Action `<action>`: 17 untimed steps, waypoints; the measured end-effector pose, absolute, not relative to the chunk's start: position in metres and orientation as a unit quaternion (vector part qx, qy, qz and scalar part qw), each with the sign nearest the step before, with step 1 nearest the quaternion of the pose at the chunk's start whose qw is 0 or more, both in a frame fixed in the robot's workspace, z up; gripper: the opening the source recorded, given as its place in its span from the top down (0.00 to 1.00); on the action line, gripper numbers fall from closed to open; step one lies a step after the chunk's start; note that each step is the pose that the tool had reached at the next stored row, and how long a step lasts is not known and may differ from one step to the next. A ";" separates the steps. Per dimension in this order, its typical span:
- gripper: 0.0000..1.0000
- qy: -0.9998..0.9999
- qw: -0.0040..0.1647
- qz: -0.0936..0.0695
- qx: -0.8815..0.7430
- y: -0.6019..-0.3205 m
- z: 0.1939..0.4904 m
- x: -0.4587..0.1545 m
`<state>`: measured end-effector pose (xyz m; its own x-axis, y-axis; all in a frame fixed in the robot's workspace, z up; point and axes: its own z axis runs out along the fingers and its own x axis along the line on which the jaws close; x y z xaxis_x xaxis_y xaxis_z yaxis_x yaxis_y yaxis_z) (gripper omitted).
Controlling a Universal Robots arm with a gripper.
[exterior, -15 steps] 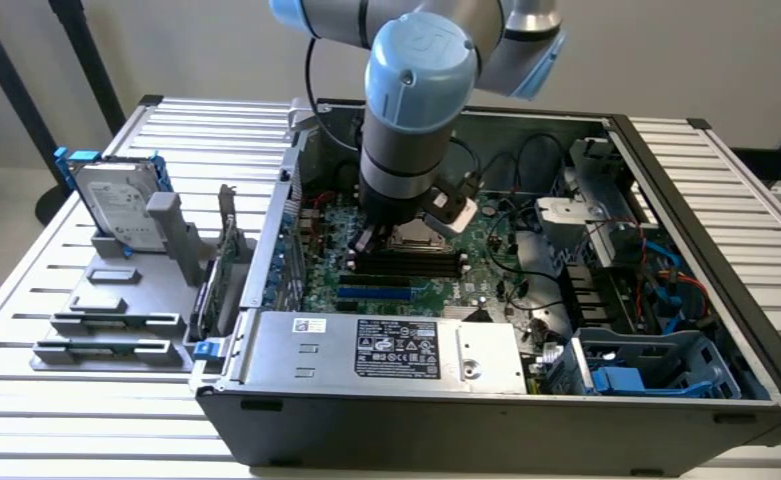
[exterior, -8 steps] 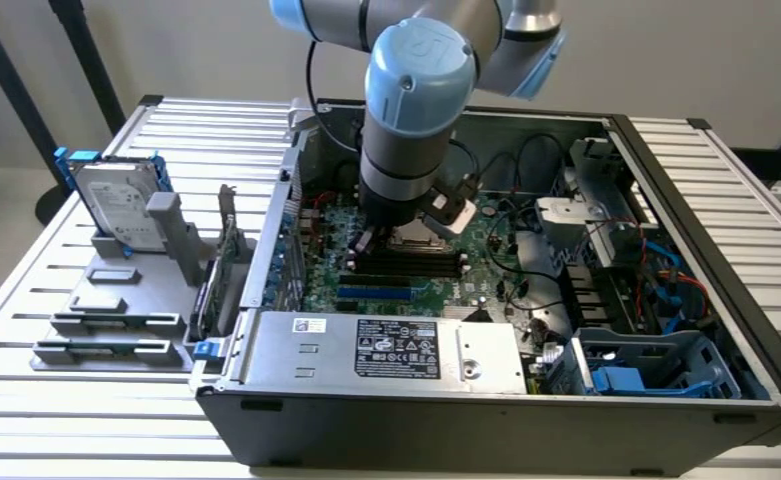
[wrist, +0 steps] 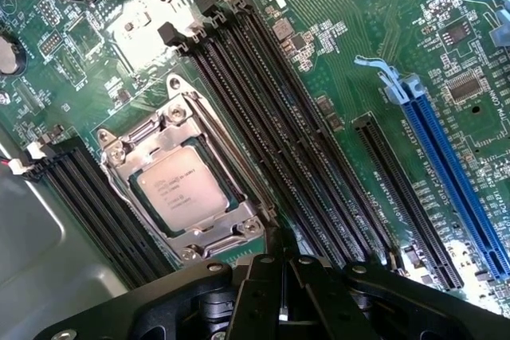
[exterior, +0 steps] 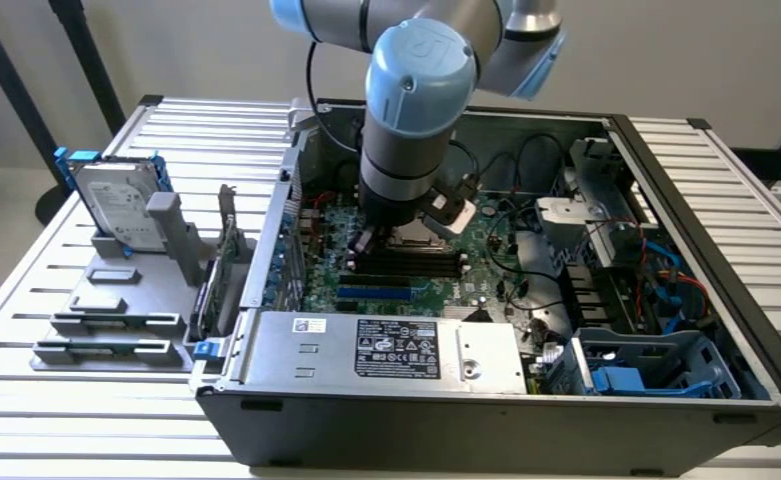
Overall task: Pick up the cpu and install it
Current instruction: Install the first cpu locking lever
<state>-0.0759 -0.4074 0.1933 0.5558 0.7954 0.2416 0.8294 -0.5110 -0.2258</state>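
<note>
Inside the open computer case (exterior: pixel 657 180), your gripper (wrist: pixel 283 308) hangs closed and empty just above the motherboard (wrist: pixel 335 61). Note the cpu (wrist: pixel 185 190) seated in its metal socket frame (wrist: pixel 239 232), flanked by black memory slots (wrist: pixel 271 117); a blue slot (wrist: pixel 454 173) lies beyond.

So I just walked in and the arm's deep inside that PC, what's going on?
The robot arm is reaching down into the open computer case, over the motherboard. In the wrist view the cpu lies in its socket frame beside the black memory slots. The gripper hangs just off the socket with its jaws shut and nothing between them.
</note>
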 end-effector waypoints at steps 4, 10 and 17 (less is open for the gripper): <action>0.89 -0.467 0.161 -0.048 -0.868 -0.407 0.198 -0.076; 0.89 -0.468 0.163 -0.044 -0.868 -0.398 0.201 -0.076; 0.89 -0.471 0.165 -0.040 -0.866 -0.381 0.204 -0.076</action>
<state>-0.0759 -0.3813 0.2039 0.5533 0.8022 0.2243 0.8284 -0.5020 -0.2485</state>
